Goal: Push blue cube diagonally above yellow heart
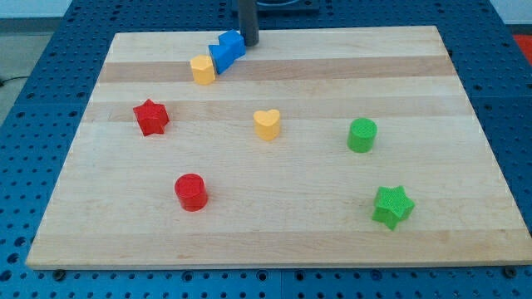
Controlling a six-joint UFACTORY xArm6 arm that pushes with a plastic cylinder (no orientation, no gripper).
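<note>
Two blue blocks sit near the board's top; the blue cube [222,56] is up-left of the yellow heart [267,124]. My tip [248,42], a bare rod holding nothing, seems to touch the blue cube.

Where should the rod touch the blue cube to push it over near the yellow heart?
No gripping here; my tip only pushes. Best contact is probably the flat face of the blue cube on its upper-left, so it slides toward the view's lower right, toward the yellow heart. The tip now sits at the blue pair's upper right, and a yellow block touches the blue triangle's lower left.
</note>
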